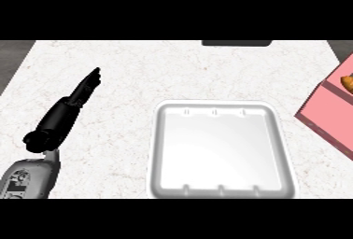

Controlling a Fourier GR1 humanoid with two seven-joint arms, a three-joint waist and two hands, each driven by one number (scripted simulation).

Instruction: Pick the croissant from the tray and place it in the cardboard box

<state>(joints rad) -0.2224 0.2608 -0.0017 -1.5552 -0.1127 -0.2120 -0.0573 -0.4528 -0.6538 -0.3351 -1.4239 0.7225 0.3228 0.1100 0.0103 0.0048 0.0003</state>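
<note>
1. Since only the head view is given, everything below comes from it: a white tray (222, 149) lies on the speckled table (138, 70), near its front edge, and nothing lies in the tray.
2. At the right edge a pink box (329, 112) is cut off by the frame; it looks pink rather than cardboard-brown. On its upper part sits an orange-brown shape, the croissant (348, 81), only partly in view. Judged from this, the croissant is already at the box, not on the tray.
3. The left hand (86, 88) is stretched out flat over the table, well to the left of the tray, fingers straight and together, holding nothing; it looks parked clear of the work.
4. The right hand does not show.
5. A dark object (236, 43) sits at the table's far edge.
</note>
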